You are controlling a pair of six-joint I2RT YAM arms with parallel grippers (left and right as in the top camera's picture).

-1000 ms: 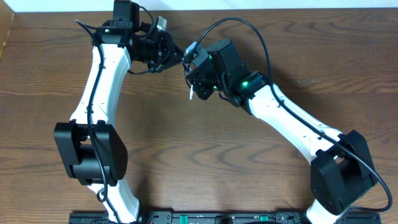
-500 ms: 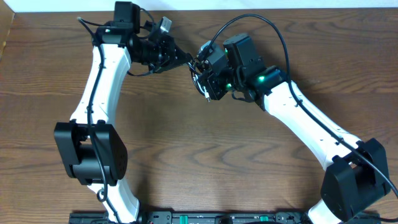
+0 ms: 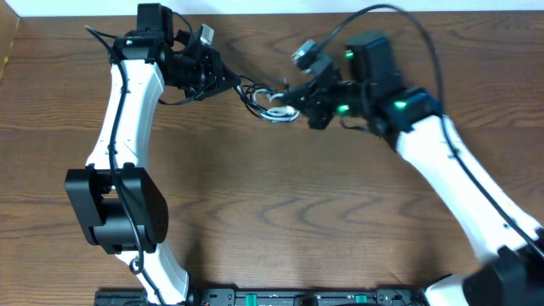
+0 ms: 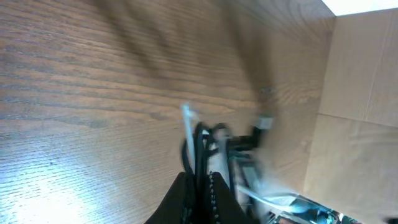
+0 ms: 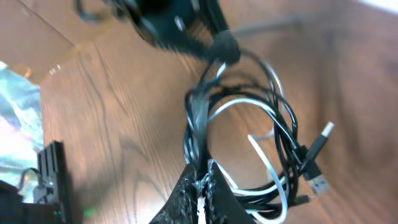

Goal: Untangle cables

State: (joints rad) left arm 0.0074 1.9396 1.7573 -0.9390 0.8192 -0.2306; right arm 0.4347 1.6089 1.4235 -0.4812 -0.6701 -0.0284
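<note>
The cables hang as one tangle between my two grippers above the table's far middle. In the overhead view the black cable (image 3: 254, 92) loops around the white cable (image 3: 274, 114). My left gripper (image 3: 231, 85) is shut on black strands at the tangle's left end, and its wrist view shows the black cable (image 4: 200, 146) running up from the shut jaws (image 4: 200, 183), blurred. My right gripper (image 3: 293, 98) is shut on the right end. In its wrist view the jaws (image 5: 202, 171) pinch black cable (image 5: 283, 134) and white cable (image 5: 239, 107) together, with plug ends (image 5: 317, 149) dangling right.
A cardboard box (image 3: 7, 42) stands at the table's far left edge. The right arm's thick black wire (image 3: 408, 21) arcs over its wrist. Bare wooden table (image 3: 272, 204) lies in front of the tangle, between both arms.
Both grippers have pulled apart: the right arm swung right, the left arm shifted slightly left. The tangle, earlier hidden between close grippers, now stretches out in the open.
</note>
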